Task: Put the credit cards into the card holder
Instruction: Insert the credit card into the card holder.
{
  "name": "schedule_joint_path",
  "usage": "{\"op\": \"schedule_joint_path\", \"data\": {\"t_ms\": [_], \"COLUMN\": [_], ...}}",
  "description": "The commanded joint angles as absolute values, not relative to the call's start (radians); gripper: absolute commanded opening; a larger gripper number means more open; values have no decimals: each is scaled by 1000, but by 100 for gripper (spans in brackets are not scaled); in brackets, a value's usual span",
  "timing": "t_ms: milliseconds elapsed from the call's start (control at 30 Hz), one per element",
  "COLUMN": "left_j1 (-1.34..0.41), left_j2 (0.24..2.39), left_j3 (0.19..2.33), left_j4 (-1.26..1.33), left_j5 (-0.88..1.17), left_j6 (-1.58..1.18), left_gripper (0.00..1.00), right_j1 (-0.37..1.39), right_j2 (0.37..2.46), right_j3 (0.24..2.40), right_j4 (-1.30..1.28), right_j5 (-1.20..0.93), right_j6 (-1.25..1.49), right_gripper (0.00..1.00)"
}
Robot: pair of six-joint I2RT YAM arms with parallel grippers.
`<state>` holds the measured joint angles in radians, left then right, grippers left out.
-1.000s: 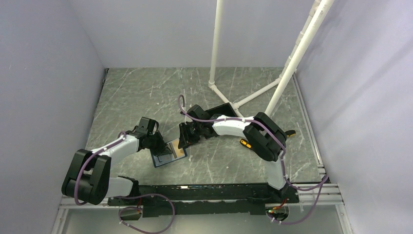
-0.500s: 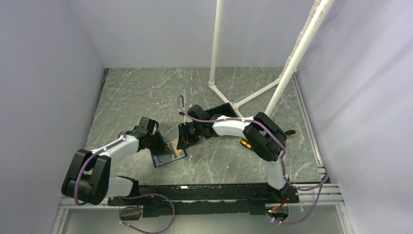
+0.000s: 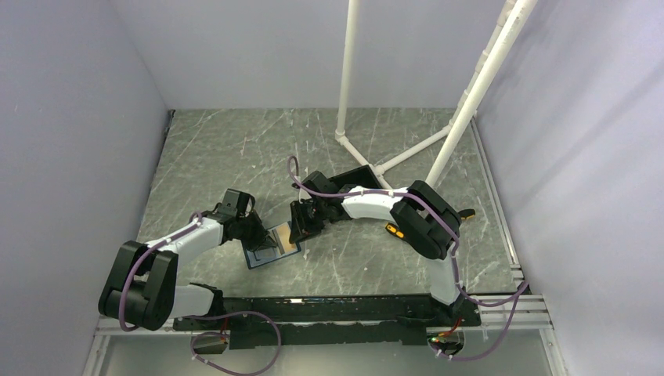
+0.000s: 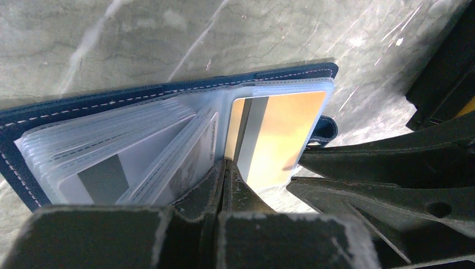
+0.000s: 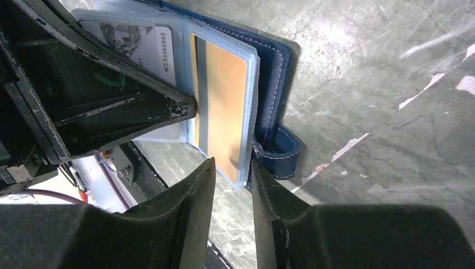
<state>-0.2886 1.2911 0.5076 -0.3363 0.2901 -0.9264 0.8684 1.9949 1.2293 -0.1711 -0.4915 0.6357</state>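
Left wrist, left jaws closed atop card holder (image 4: 168, 89), right jaws' grip unclear

Dark-blue card holder (image 5: 274, 84) with white stitching, orange-gold credit card (image 5: 224, 106) with grey stripe, grey-green marbled table (image 5: 364, 73)

Dark-blue card holder (image 4: 168, 92) lying open and flat, clear sleeves fanned.
Orange-gold card (image 4: 280, 134) sleeved just ahead of left gripper (image 4: 225, 168); whitish card (image 4: 120, 168) sleeved alongside.

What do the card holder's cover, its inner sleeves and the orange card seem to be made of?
Cover: dark-blue leather or imitation, matte, pale stitching. Sleeves: clear soft plastic, glossy, contents show through. Orange card: probably stiff plastic, smooth sheen, grey stripe.
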Motion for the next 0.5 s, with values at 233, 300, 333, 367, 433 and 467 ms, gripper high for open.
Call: {"op": "schedule_joint_path", "data": {"t_ms": [233,300,333,367,433,467], "left_j1": [-286,-285,-286,-285,-286,-287], "left_j2": [1304,1305,1307,1309,1311,1312], "left_j3": [473,473,474,474,473,471], "left_j4": [-409,-408,-406,-406,-403,-403], "left_j5": [201,201,202,202,204,204], "left_j6": [-908,-908,-908,-909,-909,-908], "left_gripper": [0,0,0,0,0,0], "right_j1": [873,874,874,875,876,876], "right_j2": [1954,1955,1956,1954,1947,1945], "right_j3": [1233,1236,1236,1236,1233,1233], "right_j4": [-154,-150,-145,-141,-133,-131], "right_j5": [-507,-518,-525,-527,-529,-530], "right_j6": [610,605,605,604,603,602], "right_gripper": [30,29,29,28,27,27]}}
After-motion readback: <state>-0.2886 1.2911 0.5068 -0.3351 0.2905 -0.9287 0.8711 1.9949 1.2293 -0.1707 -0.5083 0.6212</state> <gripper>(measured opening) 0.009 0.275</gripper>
